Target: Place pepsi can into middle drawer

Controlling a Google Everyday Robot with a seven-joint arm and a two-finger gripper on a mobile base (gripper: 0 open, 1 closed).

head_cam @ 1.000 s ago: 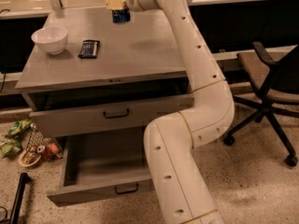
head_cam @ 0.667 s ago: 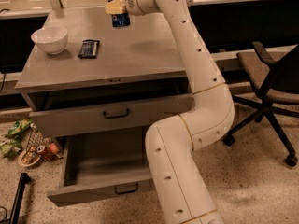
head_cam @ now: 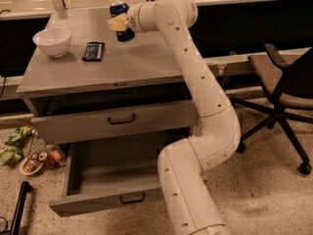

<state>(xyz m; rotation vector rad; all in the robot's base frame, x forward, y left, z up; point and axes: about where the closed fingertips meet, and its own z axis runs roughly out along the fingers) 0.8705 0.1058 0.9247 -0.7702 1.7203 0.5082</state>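
The pepsi can (head_cam: 122,33), blue with a silver top, is upright over the back middle of the grey cabinet top (head_cam: 146,62). My gripper (head_cam: 119,23) is at the end of the white arm that reaches in from the right. Its yellowish fingers (head_cam: 116,23) are shut across the can's middle. I cannot tell whether the can's base touches the top. Below, a drawer with a dark handle (head_cam: 121,119) stands a little way out. A lower drawer (head_cam: 98,180) is pulled far out with nothing in it.
A white bowl (head_cam: 52,40) and a flat dark snack bar (head_cam: 93,51) sit on the left of the cabinet top. An office chair (head_cam: 283,82) stands to the right. Snack bags and a basket (head_cam: 24,151) lie on the floor at the left.
The gripper and the can have moved down toward the cabinet top, lower in the view. The bowl, snack bar and drawers have not moved.
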